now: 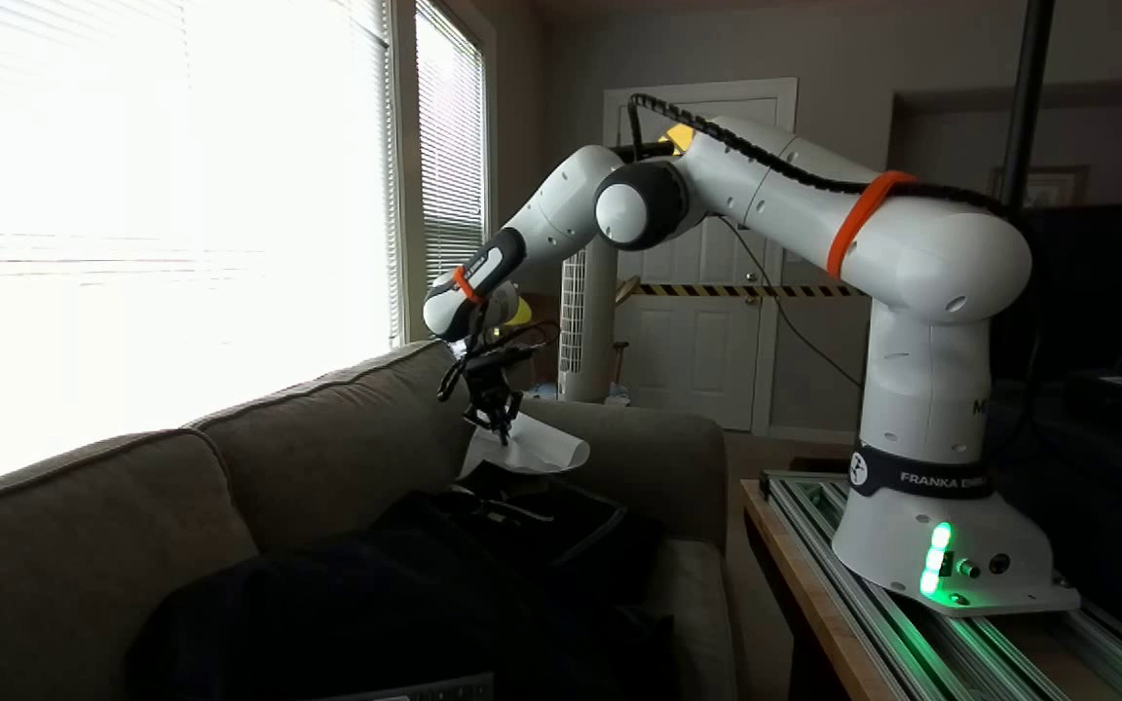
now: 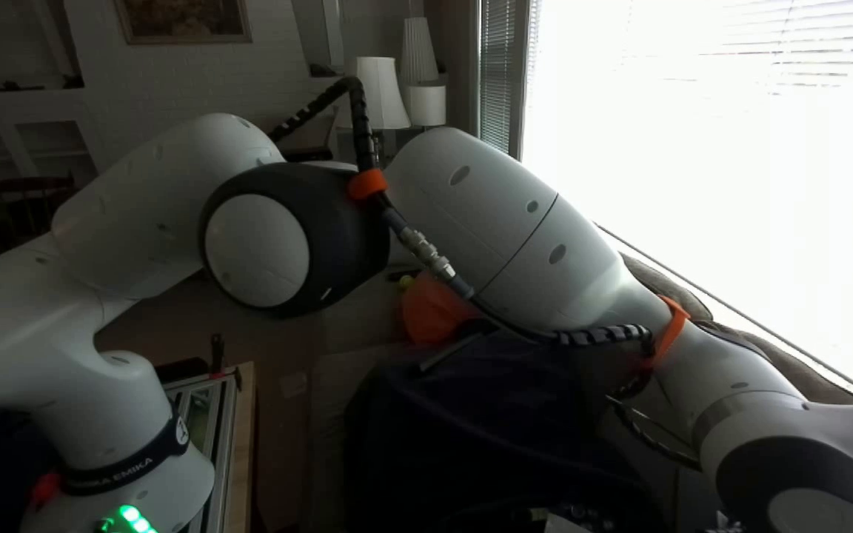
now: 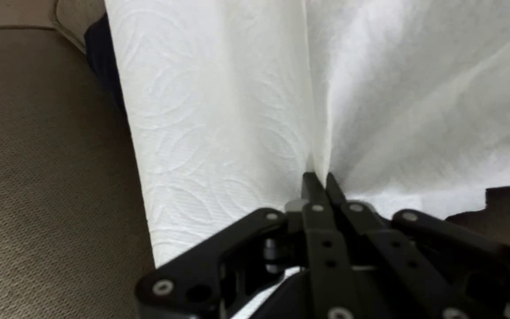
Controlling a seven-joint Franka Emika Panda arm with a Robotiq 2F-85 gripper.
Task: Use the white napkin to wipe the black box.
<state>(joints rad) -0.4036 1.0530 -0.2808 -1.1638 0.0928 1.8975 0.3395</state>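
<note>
- White napkin (image 3: 219,110): held in the gripper (image 3: 321,179), creased at the grip and spread to both sides; in an exterior view it is over the far end of a dark cloth (image 1: 376,594) on the sofa (image 1: 347,453).
- Gripper: fingertips (image 3: 311,188) brought together, only the napkin's fold pinched between them.
- Progress: securing the napkin judged complete. Wiping judged outstanding or, at most, just beginning.
- Black box: not positively identified. Dark shapes (image 1: 503,479) beneath the napkin merge with the cloth; the box may be among them.
- Contact: cannot determine whether the napkin touches anything below.
- Obstructions: the napkin blocks much of the wrist view. The arm (image 2: 500,207) fills much of an exterior view, where neither gripper nor napkin can be made out.
- Grey strip (image 1: 439,691): cut off at the lower edge, unidentified.
</note>
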